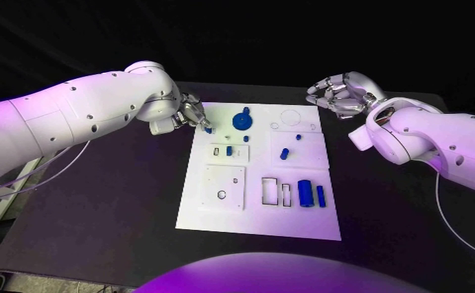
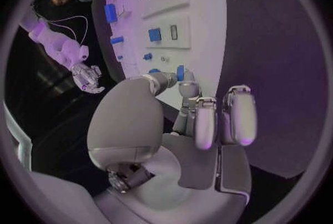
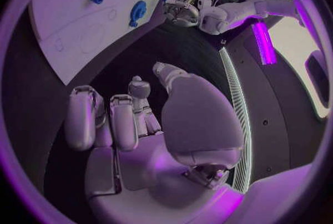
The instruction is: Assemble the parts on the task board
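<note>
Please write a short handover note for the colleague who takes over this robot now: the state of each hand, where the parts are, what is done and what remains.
Left hand: at the far left corner of the white task board, pinching a small blue part between its fingertips.
Right hand: over the black table beyond the board's far right corner, fingers curled in, holding nothing.
Parts: round blue disc at the far middle; small blue pieces mid-board; two blue blocks at the near right.
Done: cannot tell which parts are seated.
Left: place the pinched part, then the rest.
</note>
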